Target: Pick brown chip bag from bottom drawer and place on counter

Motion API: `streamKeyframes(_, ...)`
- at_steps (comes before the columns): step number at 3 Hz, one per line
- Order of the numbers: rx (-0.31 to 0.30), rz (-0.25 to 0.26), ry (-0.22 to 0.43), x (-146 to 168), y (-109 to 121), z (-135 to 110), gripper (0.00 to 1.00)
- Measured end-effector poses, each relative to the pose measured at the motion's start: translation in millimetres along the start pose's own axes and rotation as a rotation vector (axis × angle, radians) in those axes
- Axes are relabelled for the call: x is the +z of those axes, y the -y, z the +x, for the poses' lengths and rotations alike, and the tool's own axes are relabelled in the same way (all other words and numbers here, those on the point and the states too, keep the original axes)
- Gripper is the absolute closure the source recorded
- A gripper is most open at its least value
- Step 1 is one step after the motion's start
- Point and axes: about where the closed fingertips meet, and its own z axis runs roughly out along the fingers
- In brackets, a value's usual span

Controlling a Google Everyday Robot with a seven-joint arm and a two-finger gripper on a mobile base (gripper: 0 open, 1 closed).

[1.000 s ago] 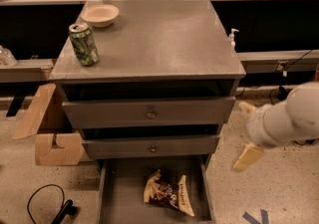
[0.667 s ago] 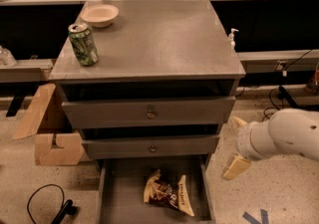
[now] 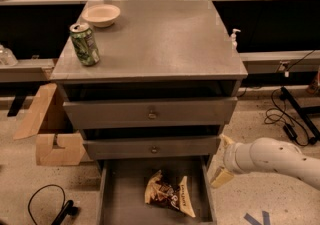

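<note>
Arm: white arm (image 3: 280, 160) is reaching in from the right edge, low down, lying nearly level and pointing left toward the cabinet front.
Gripper: gripper (image 3: 224, 159) is hanging just outside the right back corner of the bottom drawer (image 3: 125, 189), beside the drawer wall and not over the floor of it.
Fingers: two cream fingers are standing spread apart, one up by the middle drawer (image 3: 152, 148), one lower by the drawer rim; gripping nothing.
Bag location: brown chip bag (image 3: 169, 194) is lying flat on the drawer floor, right of centre, toward the near end of the pulled-out drawer, apart from the gripper.
Bag axis: long axis is running roughly left to right, dipping toward the near right corner; cream ends are showing at both ends, the right one probably folded up a bit.
Counter: counter (image 3: 165, 39) is carrying a green can (image 3: 85, 44) upright near the left edge and a pale bowl (image 3: 101, 15) behind it.
Floor: cardboard box (image 3: 50, 129) is sitting left of the cabinet.
</note>
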Motion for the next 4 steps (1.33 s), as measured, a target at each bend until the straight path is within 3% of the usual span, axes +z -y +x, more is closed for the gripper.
streamKeyframes(1,0.04,-0.037,0.03,40.7,-15.3,19.9,0.0)
streamKeyframes(2,0.04,-0.037,0.03,40.7,-15.3,19.9,0.0)
streamKeyframes(3,0.058,-0.065,0.033,62.2,-26.1,28.6,0.0)
streamKeyframes(4,0.074,-0.117,0.064,115.8,-46.9,41.6,0.0)
